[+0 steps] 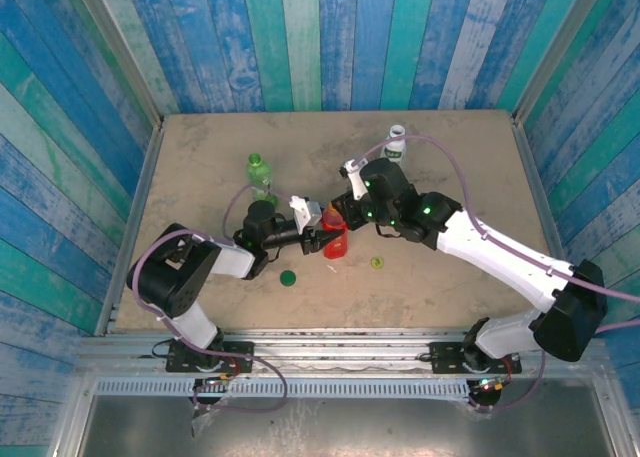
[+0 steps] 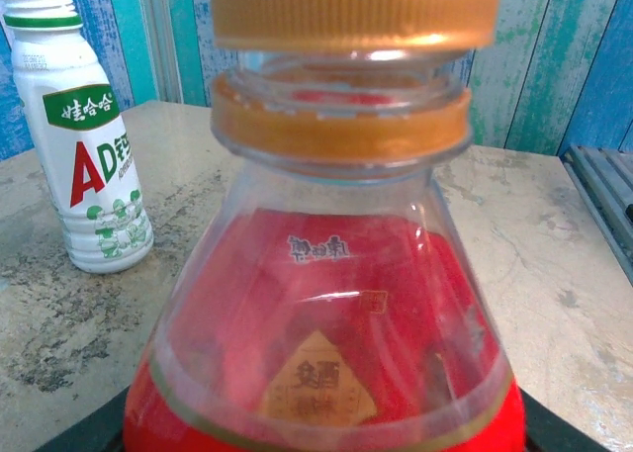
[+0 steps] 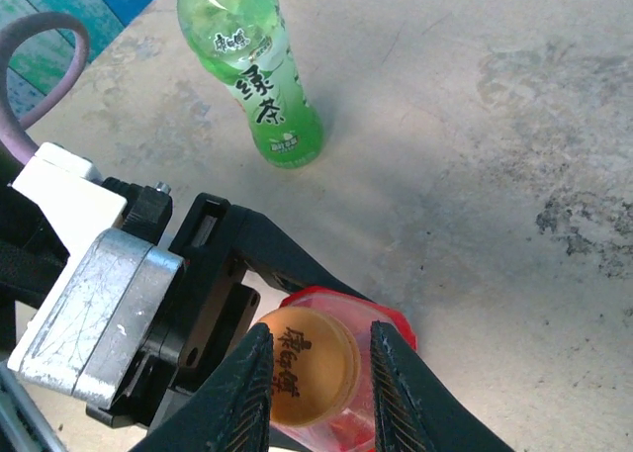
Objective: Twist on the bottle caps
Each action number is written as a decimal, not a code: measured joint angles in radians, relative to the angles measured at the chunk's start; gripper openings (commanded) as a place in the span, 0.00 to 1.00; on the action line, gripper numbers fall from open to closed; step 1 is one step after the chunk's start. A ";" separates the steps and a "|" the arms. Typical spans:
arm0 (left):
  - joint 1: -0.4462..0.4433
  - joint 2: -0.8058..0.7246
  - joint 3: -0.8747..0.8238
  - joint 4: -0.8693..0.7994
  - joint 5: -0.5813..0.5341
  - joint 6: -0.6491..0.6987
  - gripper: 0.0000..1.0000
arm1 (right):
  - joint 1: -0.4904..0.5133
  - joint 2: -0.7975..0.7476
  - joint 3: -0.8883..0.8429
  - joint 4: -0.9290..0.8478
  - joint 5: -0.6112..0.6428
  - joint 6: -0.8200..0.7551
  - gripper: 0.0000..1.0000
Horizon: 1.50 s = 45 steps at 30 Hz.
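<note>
The red bottle point(image 1: 337, 243) stands upright mid-table, and my left gripper point(image 1: 333, 240) is closing on its body; its black fingers point(image 3: 259, 246) wrap the bottle point(image 3: 394, 321) in the right wrist view. Directly above, my right gripper point(image 1: 333, 215) is shut on the orange cap point(image 3: 302, 368), with a ribbed finger on each side. Seen from the left wrist, that cap point(image 2: 356, 12) sits on the neck just above the orange collar ring point(image 2: 341, 126), with thread showing between them. The clear green bottle point(image 1: 259, 173) stands uncapped at back left. At the back right stands the white labelled bottle point(image 1: 397, 143).
A dark green cap point(image 1: 288, 277) lies on the table in front of the left arm. Right of the red bottle lies a yellow-green cap point(image 1: 377, 263). Striped blue walls point(image 1: 320, 37) close the table on three sides.
</note>
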<state>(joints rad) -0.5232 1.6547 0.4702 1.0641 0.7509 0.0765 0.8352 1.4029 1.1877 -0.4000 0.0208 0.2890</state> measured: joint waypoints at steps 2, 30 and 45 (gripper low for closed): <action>0.001 0.000 0.000 0.000 0.000 -0.002 0.55 | 0.007 0.011 0.011 -0.002 0.018 -0.002 0.29; -0.008 0.001 -0.001 0.005 0.003 0.003 0.52 | 0.035 0.153 0.319 -0.404 0.070 -0.043 0.52; -0.008 0.007 -0.001 0.014 0.004 0.002 0.52 | 0.028 0.153 0.336 -0.400 0.052 0.011 0.44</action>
<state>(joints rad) -0.5312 1.6615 0.4694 1.0782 0.7547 0.0788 0.8631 1.5555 1.5242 -0.7998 0.0731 0.3000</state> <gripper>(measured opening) 0.528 0.457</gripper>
